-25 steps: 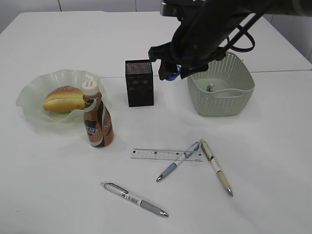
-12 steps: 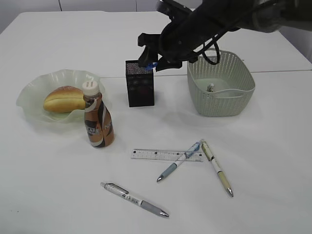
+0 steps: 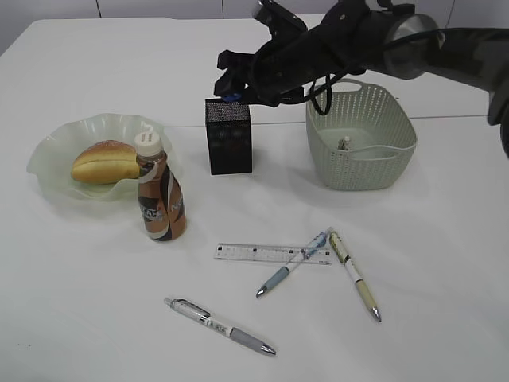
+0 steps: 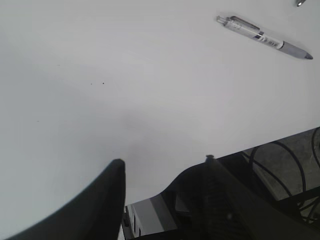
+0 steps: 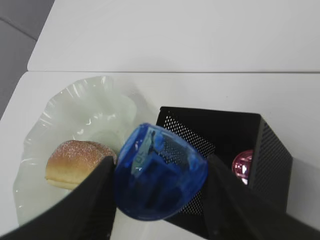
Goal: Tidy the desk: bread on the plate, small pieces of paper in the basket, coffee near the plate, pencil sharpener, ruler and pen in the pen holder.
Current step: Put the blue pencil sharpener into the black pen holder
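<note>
Bright, even light from above over the desk; shadows under the coffee and pens stay soft and pale; the white top near washes out, no hard glare; left wrist view is flat and slightly grey, its near fingers dark and blurred; right wrist view's blue sharpener looms soft-edged.

Pale wall panels behind — grey floor.

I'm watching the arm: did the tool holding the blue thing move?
Yes. The right tool moved left, from beside the pale green basket to above the black mesh box.
</note>
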Motion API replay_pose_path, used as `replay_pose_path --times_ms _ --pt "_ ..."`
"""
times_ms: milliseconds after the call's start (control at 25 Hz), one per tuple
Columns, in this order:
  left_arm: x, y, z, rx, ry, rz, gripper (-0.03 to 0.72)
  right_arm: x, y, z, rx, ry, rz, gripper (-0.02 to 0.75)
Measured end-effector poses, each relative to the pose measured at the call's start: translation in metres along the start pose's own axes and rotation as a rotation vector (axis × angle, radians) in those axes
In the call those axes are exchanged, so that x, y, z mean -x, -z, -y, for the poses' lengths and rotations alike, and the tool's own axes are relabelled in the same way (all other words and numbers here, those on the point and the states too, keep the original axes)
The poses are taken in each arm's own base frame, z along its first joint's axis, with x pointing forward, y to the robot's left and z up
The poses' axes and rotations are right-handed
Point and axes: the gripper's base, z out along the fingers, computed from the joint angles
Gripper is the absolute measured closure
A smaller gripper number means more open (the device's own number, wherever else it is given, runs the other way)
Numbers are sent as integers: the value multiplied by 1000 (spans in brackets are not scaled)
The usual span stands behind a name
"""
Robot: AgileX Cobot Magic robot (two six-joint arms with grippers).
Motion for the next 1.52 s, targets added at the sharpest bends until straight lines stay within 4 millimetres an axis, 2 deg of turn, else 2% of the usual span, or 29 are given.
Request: replay_pose_path --times_ms 360,920,1120,1280,1520 --pt "0 0 1 -8 4 -1 318 3 -5 4 6 -25 71 351" --pt "0 0 1 -10 4 -4 317 -3 -10 5 34 -24 46 299" --pt "-1 0 1 -10 4 -6 318 -7 -10 5 24 27 -8 297" --pt "-1 0 1 -10 4 -6 318 -6 10 0 -60 101 -133 297" --pt "0 0 1 -10 4 -4 318 7 63 -15 -254 152 -274 297"
